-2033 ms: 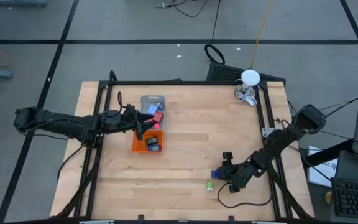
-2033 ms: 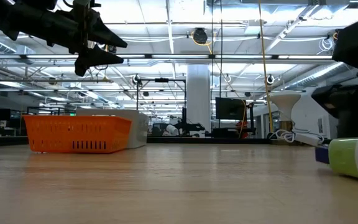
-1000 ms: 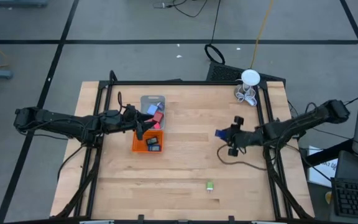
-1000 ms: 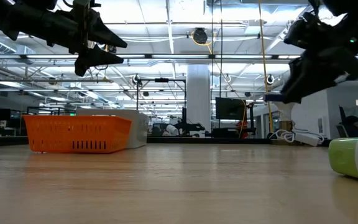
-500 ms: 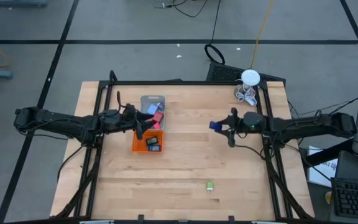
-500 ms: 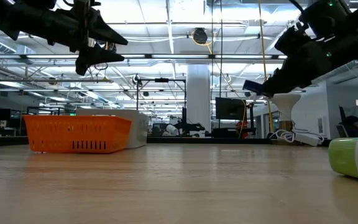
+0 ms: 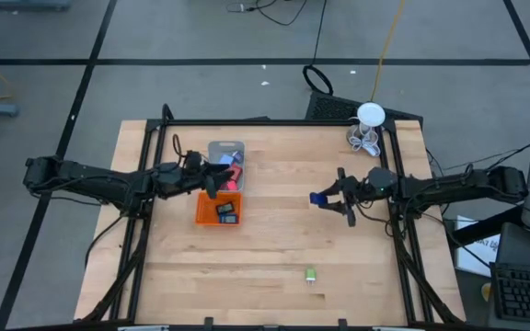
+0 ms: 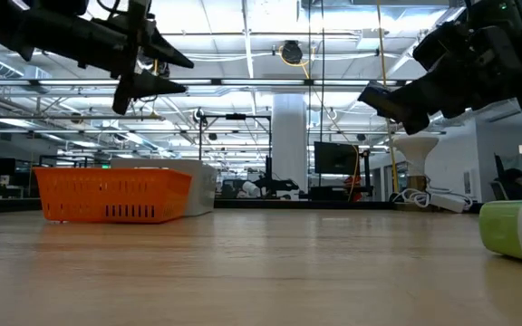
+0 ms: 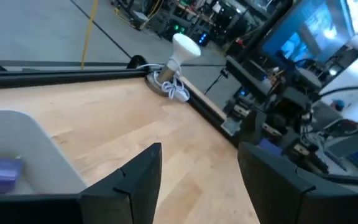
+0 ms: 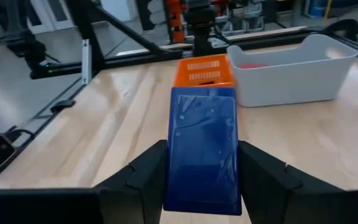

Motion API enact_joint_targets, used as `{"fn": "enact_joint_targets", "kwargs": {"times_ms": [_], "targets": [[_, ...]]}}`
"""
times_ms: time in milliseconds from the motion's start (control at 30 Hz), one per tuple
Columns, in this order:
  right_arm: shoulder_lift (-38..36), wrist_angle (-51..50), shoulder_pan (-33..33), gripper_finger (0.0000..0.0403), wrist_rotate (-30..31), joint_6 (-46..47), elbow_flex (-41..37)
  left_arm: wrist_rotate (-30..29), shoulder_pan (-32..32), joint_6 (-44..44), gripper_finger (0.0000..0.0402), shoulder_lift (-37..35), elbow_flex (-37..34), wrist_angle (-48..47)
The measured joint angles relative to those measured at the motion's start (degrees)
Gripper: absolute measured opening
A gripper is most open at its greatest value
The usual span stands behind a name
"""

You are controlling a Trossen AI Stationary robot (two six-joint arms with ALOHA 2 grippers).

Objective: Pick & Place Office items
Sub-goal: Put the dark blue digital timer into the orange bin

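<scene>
The right end effector (image 7: 332,199), raised above the surface near its right edge, clamps a blue block (image 10: 204,149) by its long sides, seemingly light, stiff and smooth, while the left end effector (image 7: 212,177) hovers half-open, empty, over the trays (image 7: 217,156).

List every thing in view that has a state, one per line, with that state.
right gripper: shut on the blue block, held above the table.
left gripper: open, empty, above the grey tray.
orange tray: upright on the table, holds items.
grey tray: upright beside the orange tray, holds items.
green piece: lying on the table, apart from both grippers.
</scene>
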Motion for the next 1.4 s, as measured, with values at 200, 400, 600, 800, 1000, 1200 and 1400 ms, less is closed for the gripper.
{"fn": "enact_joint_targets", "kwargs": {"times_ms": [200, 400, 600, 800, 1000, 1200, 1400], "targets": [[0.0, 1.3, 2.5, 0.0166, -0.1, -0.5, 0.0, 6.1, 0.0, -2.8, 0.0214, 9.7, 0.0, 12.0], [0.0, 1.3, 4.1, 0.0162, 0.3, -1.9, 0.0, 8.2, 0.0, -9.1, 0.0235, 15.7, 0.9, 18.4], [0.3, 1.3, 7.2, 0.0164, 8.0, -6.0, 0.0, 13.0, -0.1, -15.7, 0.0302, 21.5, 6.0, 18.0], [0.8, 1.6, 12.2, 0.0164, 17.7, -11.3, 0.0, 16.9, -1.8, -12.1, 0.034, 29.2, 15.6, 17.7], [0.8, -1.0, 15.9, 0.0164, 25.4, -14.3, 1.7, 17.8, -3.3, -8.9, 0.0341, 36.8, 25.9, 11.6], [0.9, -6.8, 19.7, 0.0162, 33.9, -17.2, 4.8, 17.8, -3.9, -9.0, 0.0328, 43.6, 34.4, 5.3], [3.1, -9.1, 22.9, 0.0163, 41.8, -19.6, 6.7, 17.8, -4.2, -8.5, 0.032, 48.6, 39.8, 5.0]]}}
